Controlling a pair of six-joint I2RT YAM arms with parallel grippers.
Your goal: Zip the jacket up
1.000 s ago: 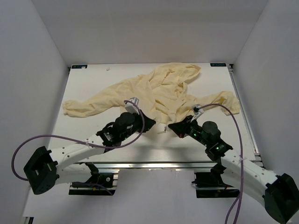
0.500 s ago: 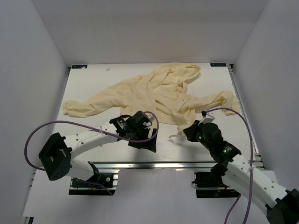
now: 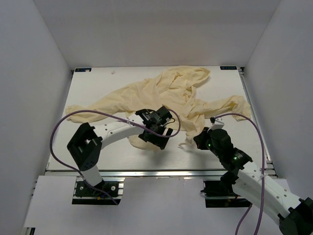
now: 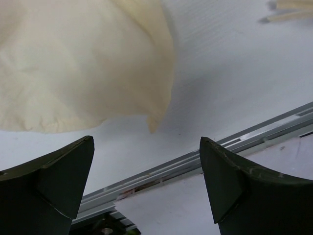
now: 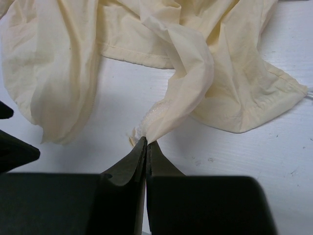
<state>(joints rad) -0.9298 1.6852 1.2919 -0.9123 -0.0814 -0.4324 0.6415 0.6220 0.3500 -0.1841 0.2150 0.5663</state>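
The cream jacket (image 3: pixel 166 95) lies rumpled across the far half of the white table, sleeves out to left and right. My right gripper (image 3: pixel 196 140) is shut on a thin corner of its front edge (image 5: pixel 161 117), which rises in a taut fold from the jaws (image 5: pixel 146 142). My left gripper (image 3: pixel 160 141) hangs open over the table's near part with nothing between its fingers (image 4: pixel 146 142). A loose flap of the jacket (image 4: pixel 73 63) lies just beyond the fingertips, apart from them. The zipper's slider does not show.
The metal front rail (image 3: pixel 156 171) runs along the table's near edge, close under the left gripper (image 4: pixel 244 139). White walls close in the left, right and back. A purple cable (image 3: pixel 63 127) loops off the left arm. A white cord (image 3: pixel 186 145) trails by the right gripper.
My left gripper has opened and let the jacket go, then come down over the table's near middle. The right gripper pulled its corner of fabric nearer and has held still since.
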